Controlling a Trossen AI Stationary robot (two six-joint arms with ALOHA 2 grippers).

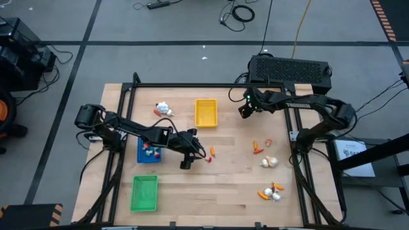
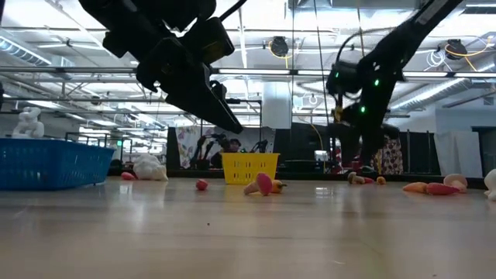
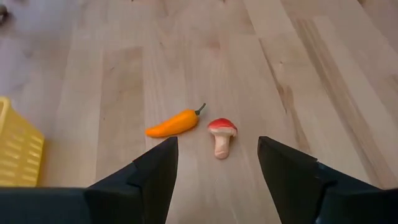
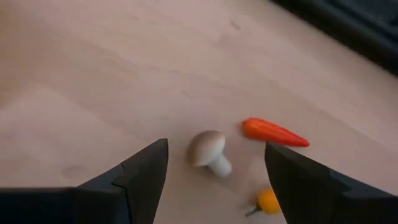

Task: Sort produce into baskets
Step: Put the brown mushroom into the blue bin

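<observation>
A: Where is the left gripper [image 1: 186,161]?

B: Over the middle of the table [image 1: 223,191], just clear of the blue tray [image 1: 148,153]. Its fingers [image 3: 155,177] stand apart with nothing between them.

A: What lies ahead of it?

B: An orange pepper [image 3: 174,122] and a red-capped mushroom [image 3: 221,135], side by side on the wood just beyond the fingertips. The mushroom is roughly in line with the gap, the pepper beside it. A corner of the yellow tray [image 3: 17,152] shows off to the pepper's side.

A: And the right gripper [image 1: 243,112]?

B: Raised near the table's far edge, on the side of the yellow tray away from the left arm. Its fingers [image 4: 140,174] are also spread and hold nothing.

A: Anything in front of it?

B: A pale mushroom [image 4: 209,151] in line with its gap, a red-orange carrot piece [image 4: 273,132] just beside that, and a small yellow piece [image 4: 267,202] nearer one finger.

A: The trays?

B: The blue tray, by the left arm, holds a few small pieces. The green tray [image 1: 144,193] sits near it, closer to the front edge. The yellow tray is well beyond the left gripper, towards the back.

A: Other produce?

B: A white and red cluster [image 1: 163,109] lies next to the yellow tray, and more pieces [image 1: 271,191] are scattered on the right arm's side of the table.
</observation>
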